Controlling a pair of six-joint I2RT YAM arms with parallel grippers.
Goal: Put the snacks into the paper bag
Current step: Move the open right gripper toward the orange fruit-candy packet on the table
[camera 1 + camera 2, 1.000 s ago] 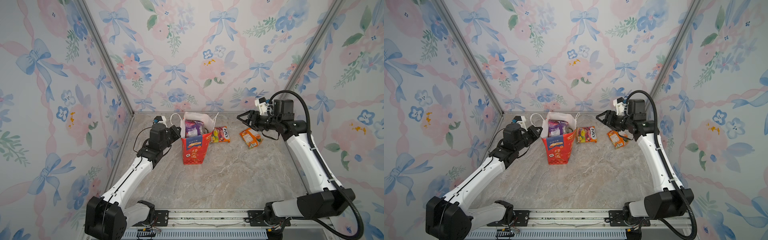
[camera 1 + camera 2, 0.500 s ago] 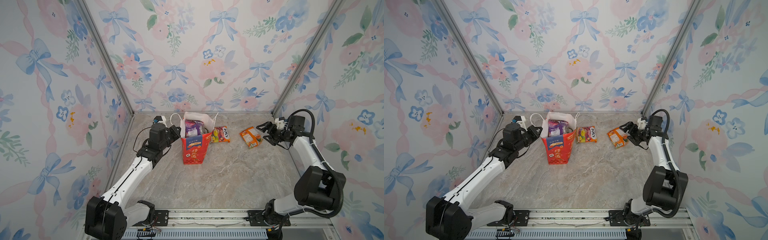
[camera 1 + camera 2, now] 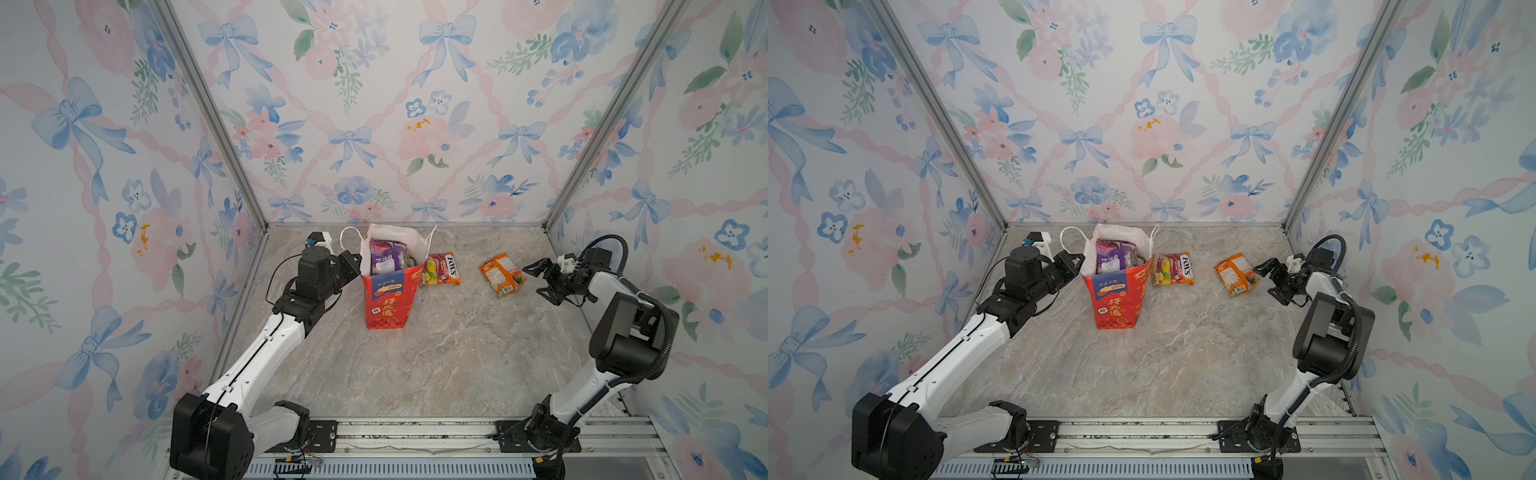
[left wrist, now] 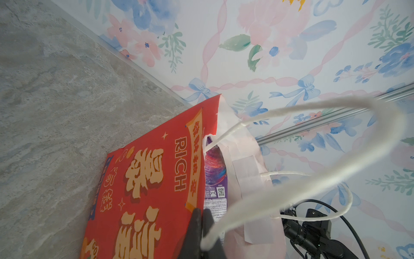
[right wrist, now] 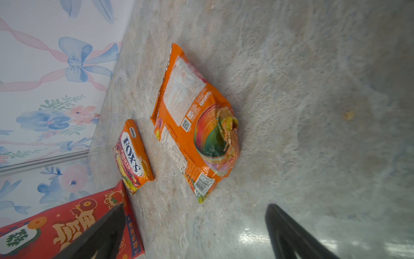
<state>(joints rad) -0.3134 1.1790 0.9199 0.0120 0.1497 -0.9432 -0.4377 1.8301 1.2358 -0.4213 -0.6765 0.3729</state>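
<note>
The red paper bag [image 3: 388,299] [image 3: 1117,299] stands upright at the back middle of the table, with a purple packet [image 3: 386,255] [image 4: 215,170] sticking out of its white inside. My left gripper [image 3: 355,266] [image 4: 201,224] is shut on the bag's left rim [image 4: 202,179], beside a white cord handle [image 4: 336,105]. A red-yellow FOX'S packet [image 3: 442,269] [image 5: 133,154] lies just right of the bag [image 5: 56,231]. Farther right an orange packet [image 3: 500,274] [image 5: 195,121] lies flat. My right gripper [image 3: 540,278] [image 5: 195,206] is open, low over the table just right of the orange packet, holding nothing.
Flowered walls close the table on three sides, with metal corner posts [image 3: 552,216] at the back. The right arm's elbow [image 3: 627,332] stands close to the right wall. A metal rail [image 3: 415,432] runs along the front edge.
My right arm has swung from high near the bag down and to the right, ending beside the orange packet, and its jaws have opened wider. The left arm and the bag have not moved.
</note>
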